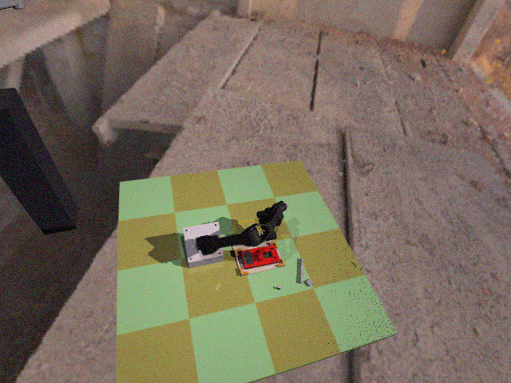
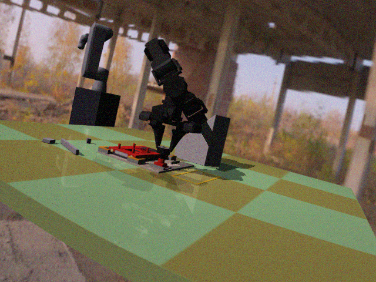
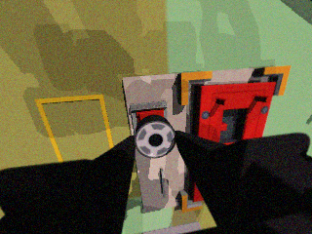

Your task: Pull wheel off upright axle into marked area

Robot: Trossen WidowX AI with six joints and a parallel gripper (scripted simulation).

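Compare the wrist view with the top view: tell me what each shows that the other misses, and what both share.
Only the wrist view shows the wheel pinched between the end effector fingers, its spoked face and hub hole plain.

Only the top view shows the grey base block, the loose grey bar, and the whole checkered mat.

Both show the red fixture on its plate and the yellow marked area beside it.
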